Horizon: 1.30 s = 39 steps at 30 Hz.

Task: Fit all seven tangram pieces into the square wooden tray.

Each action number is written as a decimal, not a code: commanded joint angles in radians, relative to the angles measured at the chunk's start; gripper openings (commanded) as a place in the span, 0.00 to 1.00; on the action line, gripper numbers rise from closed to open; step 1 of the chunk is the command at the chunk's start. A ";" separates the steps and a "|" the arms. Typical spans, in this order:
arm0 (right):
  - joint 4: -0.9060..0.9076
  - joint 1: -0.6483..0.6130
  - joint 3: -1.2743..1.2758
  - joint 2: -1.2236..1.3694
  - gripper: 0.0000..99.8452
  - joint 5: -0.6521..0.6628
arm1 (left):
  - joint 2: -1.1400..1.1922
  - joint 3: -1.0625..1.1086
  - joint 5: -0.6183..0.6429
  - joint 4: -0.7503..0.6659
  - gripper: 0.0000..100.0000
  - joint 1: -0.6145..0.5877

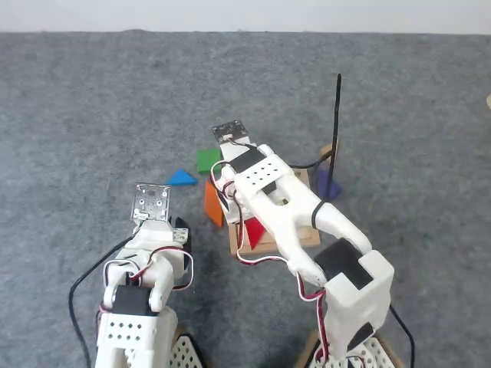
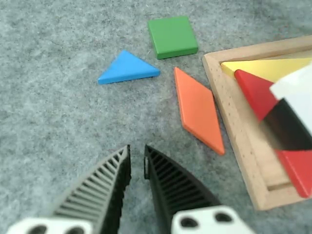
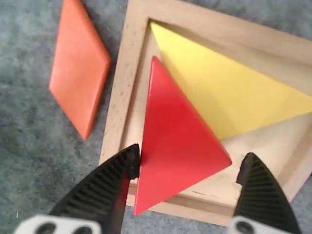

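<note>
The square wooden tray [image 3: 127,73] holds a big yellow triangle [image 3: 229,92] and a red triangle [image 3: 175,141] whose tip lies over the tray's rim. My right gripper [image 3: 190,163] is open just above the tray, its fingers on either side of the red triangle, one finger [image 3: 124,170] touching its edge. On the carpet beside the tray [image 2: 229,112] lie an orange parallelogram [image 2: 197,109], a blue triangle [image 2: 127,68] and a green square [image 2: 172,36]. My left gripper [image 2: 137,161] is slightly open and empty, low over the carpet short of these pieces.
In the high view a purple piece [image 1: 328,184] lies at the tray's [image 1: 265,245] far right side, next to a thin upright black rod [image 1: 337,115]. The right arm [image 1: 265,180] covers most of the tray. Grey carpet stretches all around.
</note>
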 commanded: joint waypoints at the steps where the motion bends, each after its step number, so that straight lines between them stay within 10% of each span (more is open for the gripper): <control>1: 0.048 0.033 -0.051 -0.041 0.29 0.012 | -0.014 -0.018 0.006 0.003 0.05 -0.008; 25: 0.027 0.349 -0.012 -0.131 0.29 0.014 | -0.014 -0.018 0.006 0.003 0.05 -0.008; 39: 0.010 0.248 -0.017 0.033 0.29 0.069 | -0.014 -0.018 0.006 0.003 0.05 -0.008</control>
